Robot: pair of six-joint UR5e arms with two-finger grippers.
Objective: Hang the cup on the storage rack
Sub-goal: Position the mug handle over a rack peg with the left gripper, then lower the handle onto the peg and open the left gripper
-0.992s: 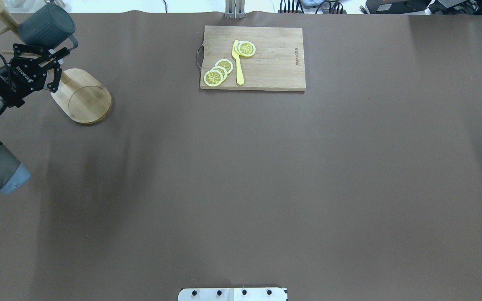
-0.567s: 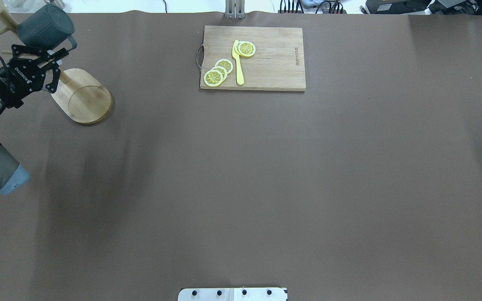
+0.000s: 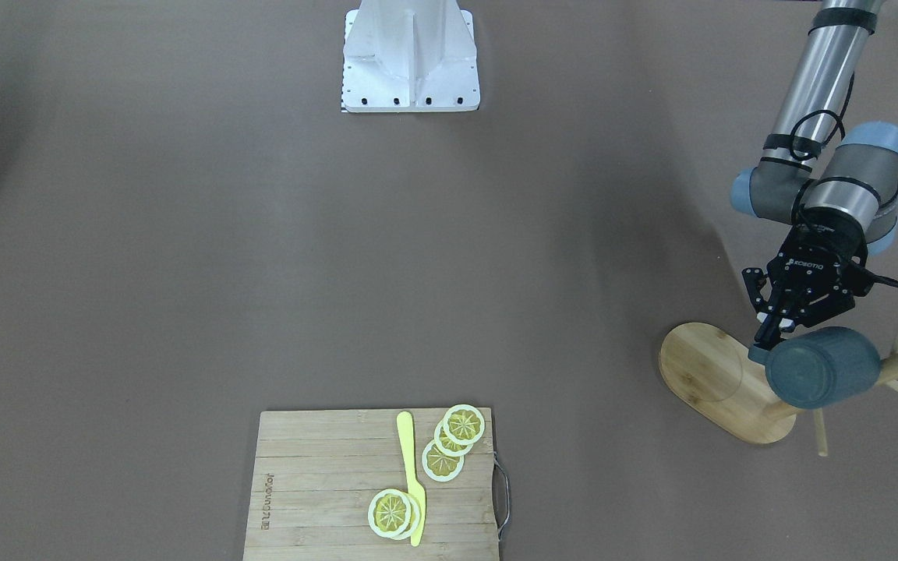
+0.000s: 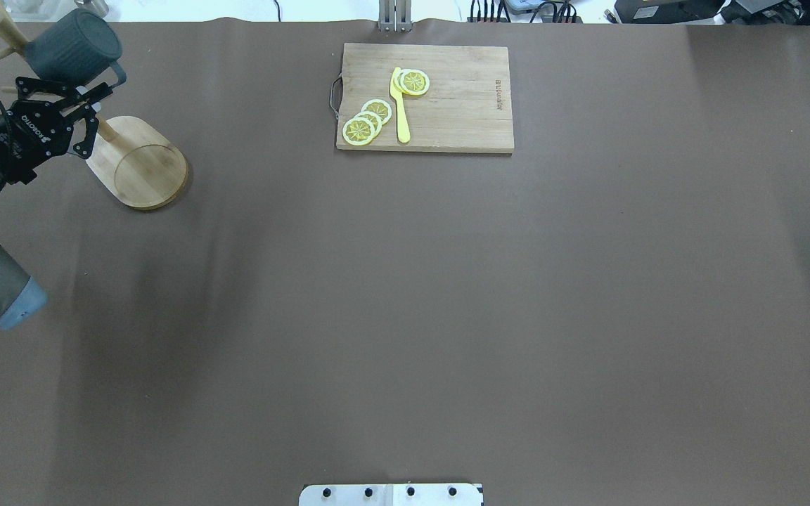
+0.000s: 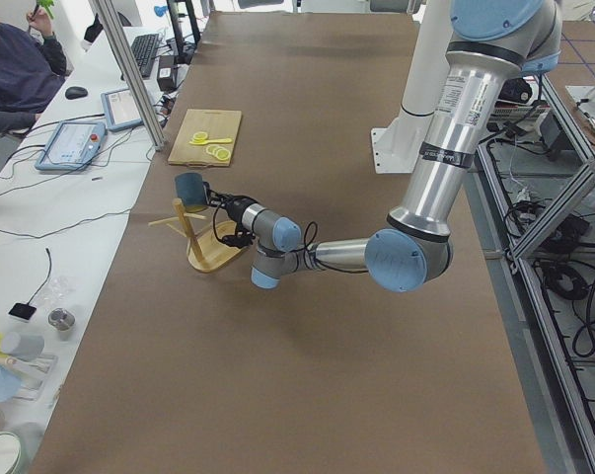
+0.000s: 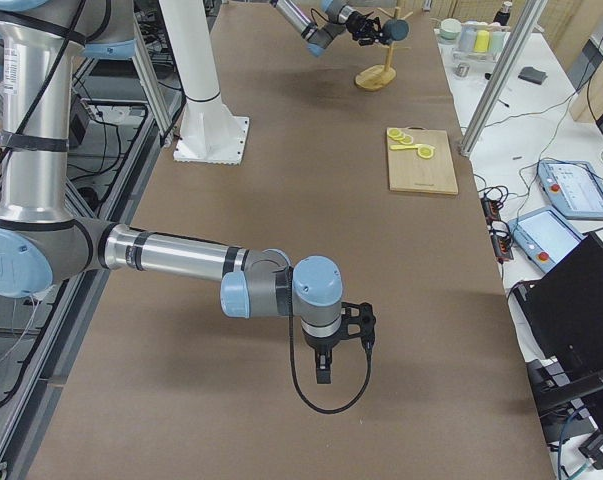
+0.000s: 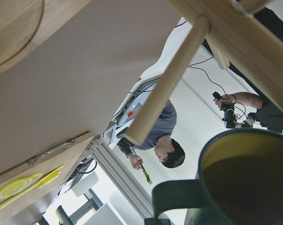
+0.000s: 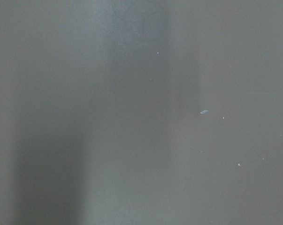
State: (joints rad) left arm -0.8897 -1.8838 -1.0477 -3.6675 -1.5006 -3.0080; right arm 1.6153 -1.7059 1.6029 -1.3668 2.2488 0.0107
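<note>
The dark blue-grey cup (image 4: 74,48) hangs tilted high on the bamboo storage rack (image 4: 141,165), by its post. It also shows in the front view (image 3: 823,378). My left gripper (image 4: 95,112) is closed on the cup's handle. In the left wrist view the cup's yellow-green inside (image 7: 247,180) and squared handle (image 7: 174,197) sit lower right, with a peg (image 7: 164,89) beside them. My right gripper (image 6: 326,365) shows only in the right side view, low over bare table; it is open and empty.
A rectangular bamboo cutting board (image 4: 461,105) with lemon slices (image 4: 366,121) and a yellow knife (image 4: 400,105) lies at the far middle of the table. The brown table cover (image 4: 405,316) spreads around them. An operator sits beyond the table's far edge (image 5: 11,59).
My left gripper has barely moved, staying closed on the cup's handle. The cup has shifted slightly and stays on the rack.
</note>
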